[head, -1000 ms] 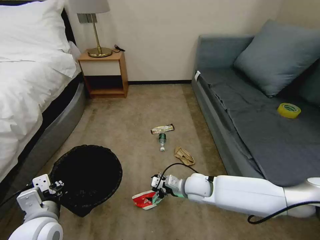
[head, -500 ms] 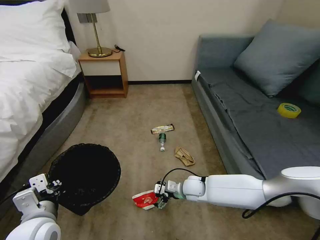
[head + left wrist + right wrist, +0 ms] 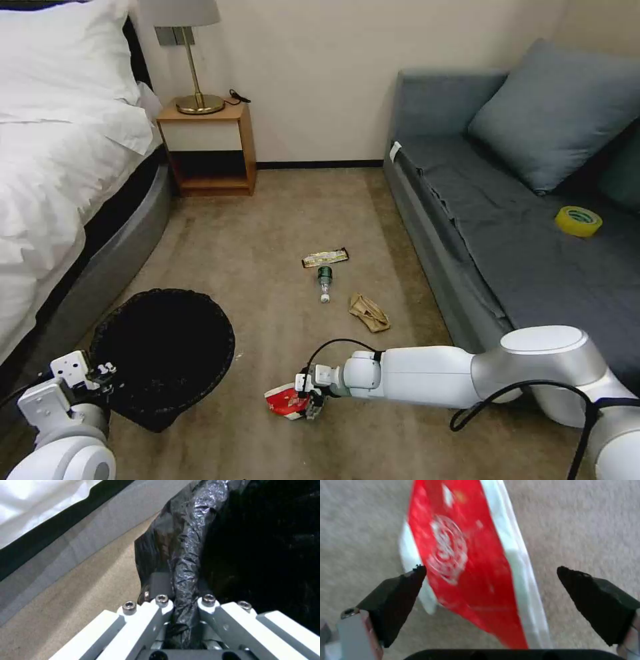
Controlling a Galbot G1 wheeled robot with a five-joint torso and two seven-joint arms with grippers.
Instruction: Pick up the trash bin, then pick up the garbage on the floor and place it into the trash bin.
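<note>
The trash bin [image 3: 163, 353], lined with a crinkled black bag, hangs tilted at the lower left, and my left gripper [image 3: 100, 377] is shut on its bagged rim [image 3: 185, 562]. A red-and-white crushed carton [image 3: 283, 402] lies on the carpet. My right gripper [image 3: 308, 400] hovers low over the carton, open, its two dark fingertips [image 3: 400, 590] straddling the carton [image 3: 466, 562]. More garbage lies farther off on the floor: a gold-and-black wrapper [image 3: 325, 257], a small clear bottle [image 3: 324, 283] and a crumpled brown paper bag [image 3: 369, 312].
A bed [image 3: 60, 173] runs along the left and a grey sofa [image 3: 520, 253] along the right, with a yellow tape roll [image 3: 577, 221] on its seat. A wooden nightstand [image 3: 210, 150] with a lamp stands at the back wall. Open carpet lies between them.
My right arm has reached further left and down, bringing the open gripper over the carton. The bin and left gripper have shifted slightly left and lower.
</note>
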